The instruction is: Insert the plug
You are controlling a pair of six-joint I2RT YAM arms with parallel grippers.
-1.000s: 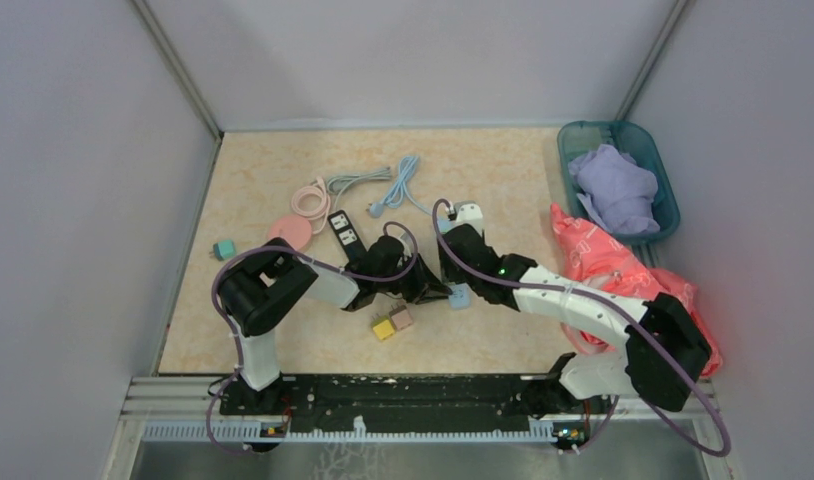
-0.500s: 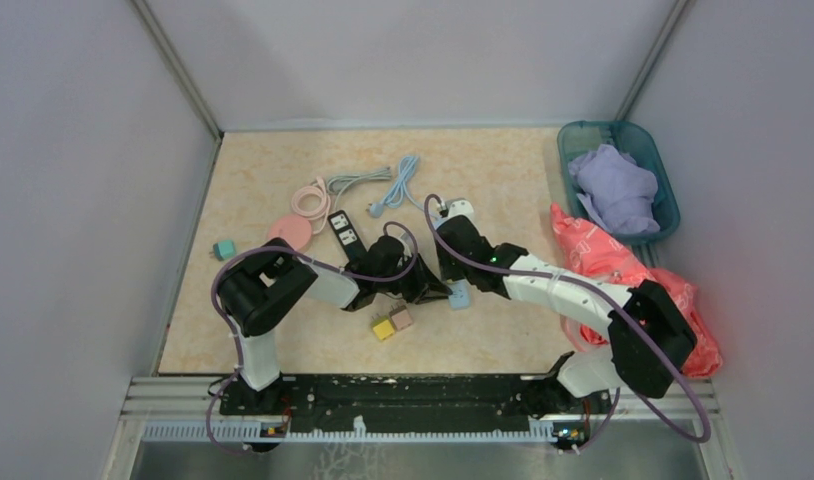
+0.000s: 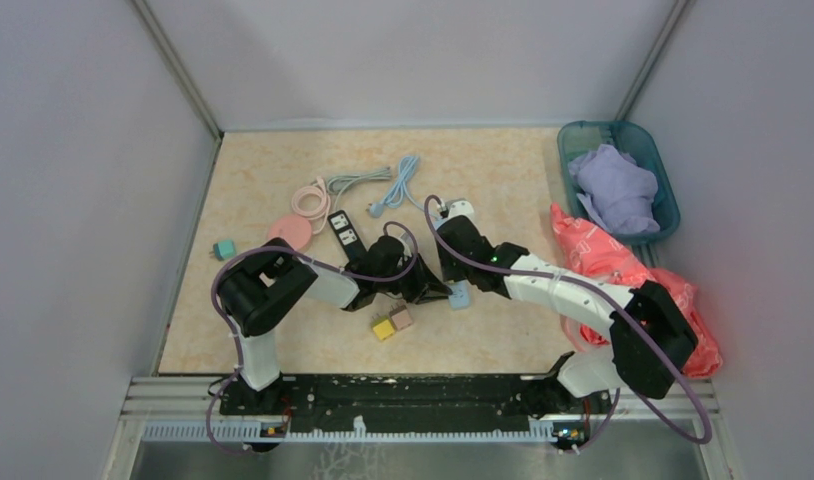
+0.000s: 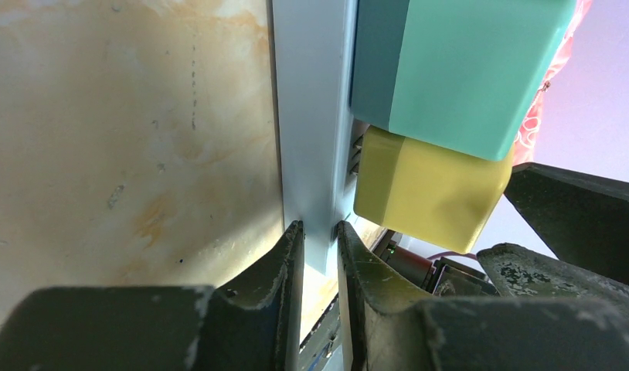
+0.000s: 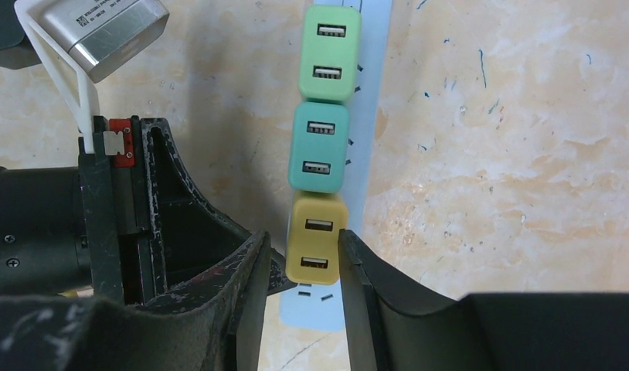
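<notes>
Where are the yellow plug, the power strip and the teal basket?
yellow plug (image 5: 317,247): right wrist view, its port face.
power strip (image 4: 311,116): left wrist view, its pale side.
teal basket (image 3: 580,140): top external view, bare back-left corner.

Yellow plug (image 5: 317,249): boxy, two USB ports facing up, end of row, touching teal plug (image 5: 319,157). Held in my right pincer (image 5: 304,238). Prongs partly in pale power strip (image 5: 371,116), slim gap showing.
</notes>
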